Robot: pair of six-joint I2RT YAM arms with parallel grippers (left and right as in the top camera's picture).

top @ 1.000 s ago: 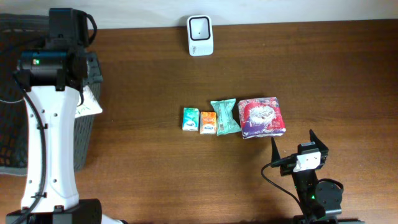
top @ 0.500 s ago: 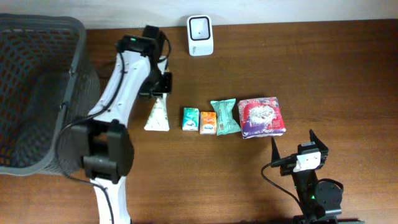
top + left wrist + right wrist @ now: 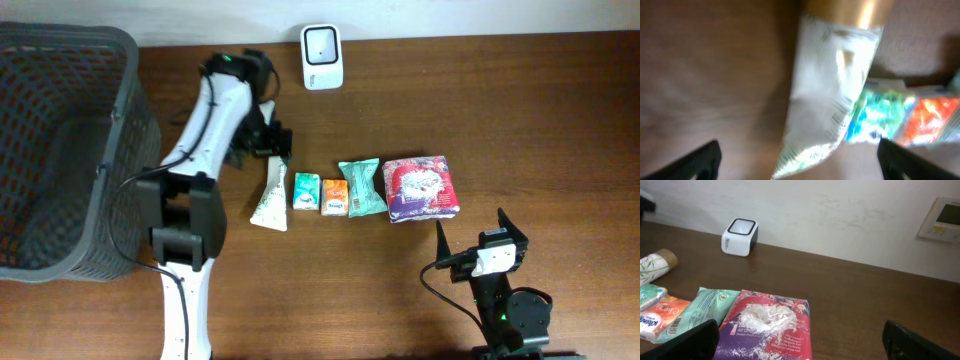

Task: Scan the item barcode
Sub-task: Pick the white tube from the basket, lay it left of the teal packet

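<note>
so the left claw (image 3: 799, 160) is spread wide over the white pouch (image 3: 270, 200) lying on the table (image 3: 520, 100) just beside the green pack (image 3: 306, 191), right claw (image 3: 472, 235) is wide too, holding nothing

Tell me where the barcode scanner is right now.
Overhead view: the scanner stands mid-width at the far edge of the table, straight beyond the orange packet in the row.

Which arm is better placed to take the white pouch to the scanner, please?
Left. The left gripper, open, hovers directly over the white pouch, close to the scanner; the right gripper sits far off, past the purple pack.
</note>
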